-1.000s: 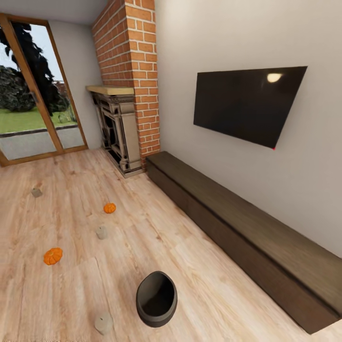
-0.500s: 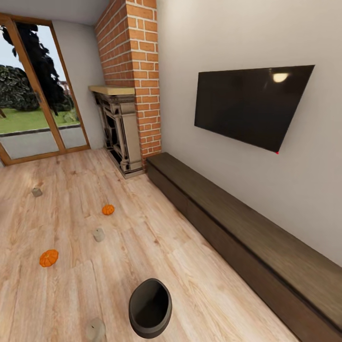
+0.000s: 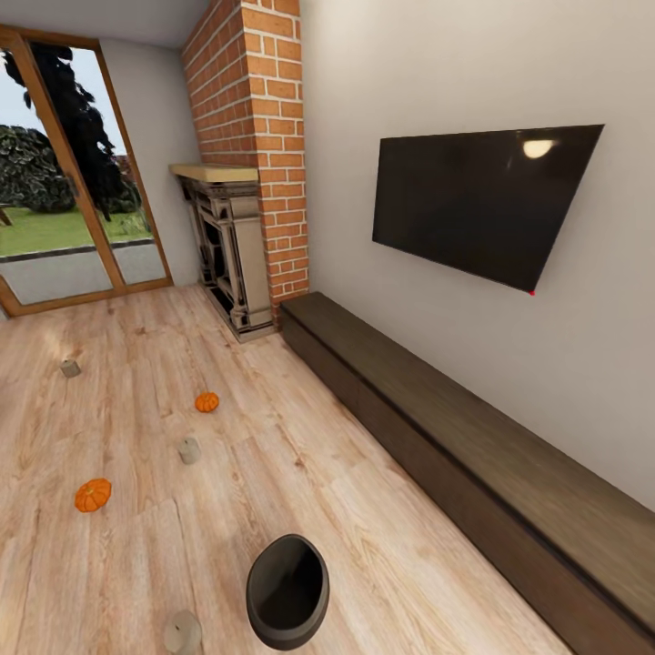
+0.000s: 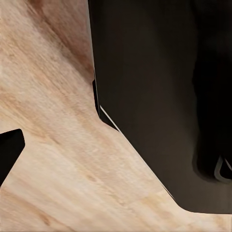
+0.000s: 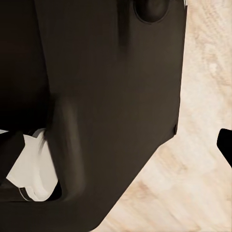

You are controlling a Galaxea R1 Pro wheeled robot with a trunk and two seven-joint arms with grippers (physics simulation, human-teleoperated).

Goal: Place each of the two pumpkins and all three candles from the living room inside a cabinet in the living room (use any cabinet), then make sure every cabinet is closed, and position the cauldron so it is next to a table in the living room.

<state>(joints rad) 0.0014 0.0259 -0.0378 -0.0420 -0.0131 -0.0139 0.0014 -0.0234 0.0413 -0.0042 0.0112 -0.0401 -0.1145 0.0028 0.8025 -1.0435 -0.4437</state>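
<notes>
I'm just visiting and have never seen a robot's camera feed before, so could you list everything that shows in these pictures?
Pumpkins: 2, orange, on the floor, one nearer the fireplace, one further left.
Candles: 3, cream-beige, on the floor: far left, middle, bottom edge beside the cauldron.
Cauldron: 1, dark grey, on the floor near the camera.
Cabinet: 1, dark brown, long and low along the right wall, fronts shut.
Television: 1, black, on the wall above the cabinet.
Fireplace surround: 1, beige and black, below the chimney.
Chimney: 1, red brick.
Glazed doors: wooden frames, back left.
Floor: light wood planks.
Robot's own parts: dark body panels, close up in both wrist views.
</notes>
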